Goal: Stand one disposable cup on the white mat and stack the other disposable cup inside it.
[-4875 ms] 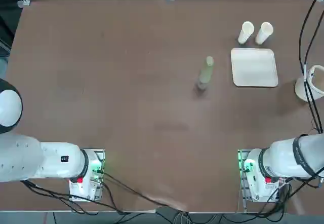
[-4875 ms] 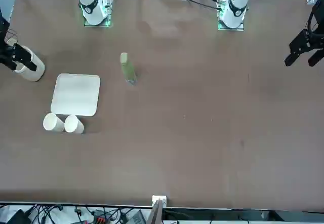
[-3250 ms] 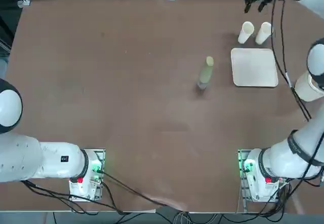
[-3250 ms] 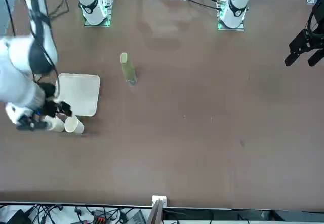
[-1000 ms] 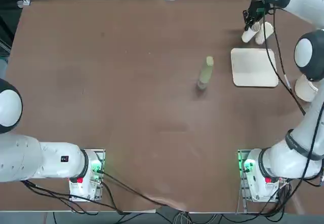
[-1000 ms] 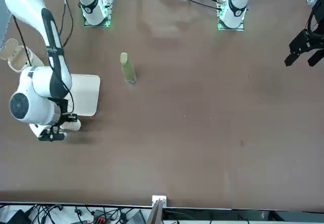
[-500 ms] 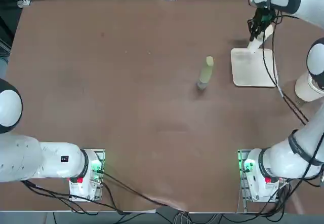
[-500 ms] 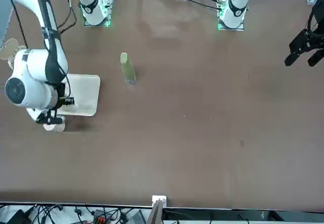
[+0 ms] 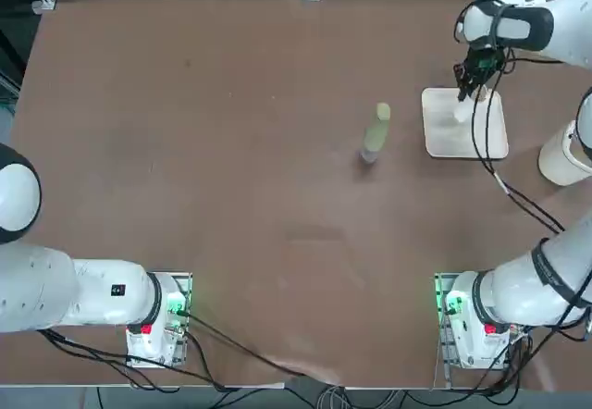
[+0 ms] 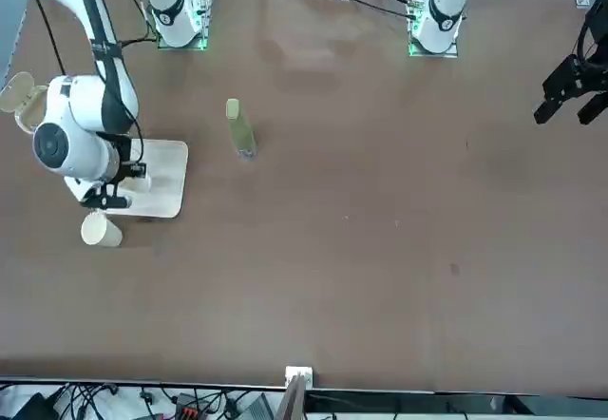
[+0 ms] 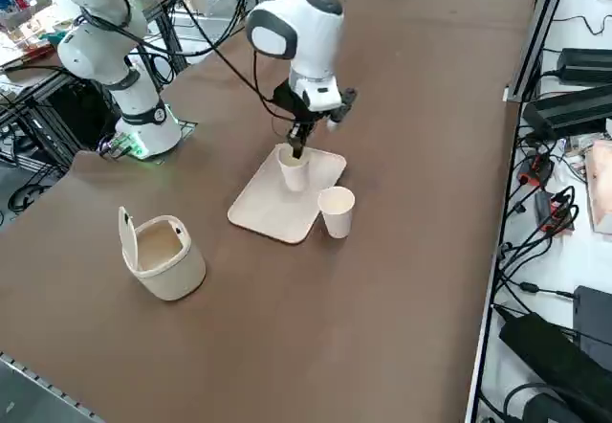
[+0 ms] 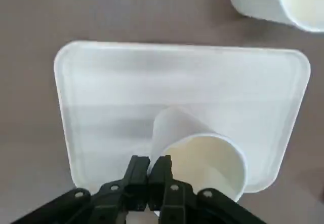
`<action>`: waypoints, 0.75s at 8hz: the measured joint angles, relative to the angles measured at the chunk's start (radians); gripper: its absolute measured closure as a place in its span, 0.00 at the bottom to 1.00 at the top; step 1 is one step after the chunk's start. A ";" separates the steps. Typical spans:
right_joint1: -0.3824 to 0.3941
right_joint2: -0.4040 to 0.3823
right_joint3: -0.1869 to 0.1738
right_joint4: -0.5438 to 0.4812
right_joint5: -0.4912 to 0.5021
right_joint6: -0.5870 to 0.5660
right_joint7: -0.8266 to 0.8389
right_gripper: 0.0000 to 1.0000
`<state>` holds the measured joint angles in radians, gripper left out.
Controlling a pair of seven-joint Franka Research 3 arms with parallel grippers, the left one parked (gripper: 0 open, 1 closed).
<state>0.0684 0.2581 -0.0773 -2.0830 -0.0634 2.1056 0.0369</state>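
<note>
The white mat [image 9: 453, 138] [image 11: 268, 211] lies at the far right of the table. My right gripper [image 9: 466, 91] [image 11: 298, 144] [image 12: 150, 166] is over the mat and shut on the rim wall of one disposable cup [image 11: 293, 171] [image 12: 202, 155]. That cup is upright with its mouth up. Its base is at the mat's surface, and I cannot tell whether it touches. The other disposable cup [image 11: 337, 211] [image 10: 100, 231] [image 12: 283, 1] stands upright on the bare table just beyond the mat's far edge. In the top view the arm hides it.
A big white round tub [image 11: 163, 256] [image 9: 566, 156] with a raised lid stands right of the mat, near the table's edge. A pale green bottle [image 9: 376, 134] [image 10: 239, 130] stands left of the mat. The arm's cable hangs over the mat's right side.
My gripper closed on one of the two cups behind the mat, lifted it and carried it toward me over the mat. The other cup stayed put.
</note>
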 joint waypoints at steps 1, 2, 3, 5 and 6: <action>0.000 -0.012 -0.001 -0.019 -0.012 0.004 0.000 0.96; -0.001 -0.017 -0.001 -0.032 -0.029 0.008 0.000 0.89; -0.001 -0.017 -0.001 -0.038 -0.040 0.013 0.001 0.85; -0.002 -0.016 -0.001 -0.042 -0.044 0.023 0.001 0.53; -0.002 -0.017 -0.001 -0.039 -0.044 0.027 0.001 0.35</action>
<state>0.0667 0.2407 -0.0786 -2.1224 -0.1076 2.1329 0.0377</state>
